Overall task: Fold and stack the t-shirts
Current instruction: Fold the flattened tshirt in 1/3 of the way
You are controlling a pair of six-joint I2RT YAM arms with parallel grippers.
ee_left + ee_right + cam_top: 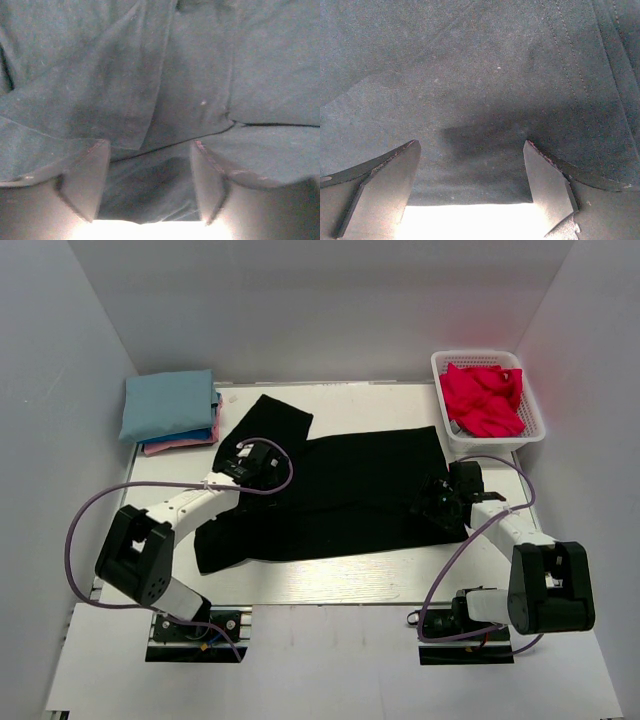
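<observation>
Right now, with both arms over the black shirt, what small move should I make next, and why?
Probably lower and close both. The left gripper and right gripper stand open over the black t-shirt, and each wrist view shows cloth lying between the fingers, ungripped, so a pinch comes before any fold.

The large t-shirt (350, 490) lies spread across the middle of the table (330, 582), with one sleeve reaching toward the far left. Behind it, at the far left corner, sits a stack of folded t-shirts (168, 405). At the far right, a basket (497, 443) holds a crumpled t-shirt (485, 400). The left arm's fingers (85, 182) are over the large t-shirt's left part, and the right arm's fingers (385, 185) are over its right edge.
</observation>
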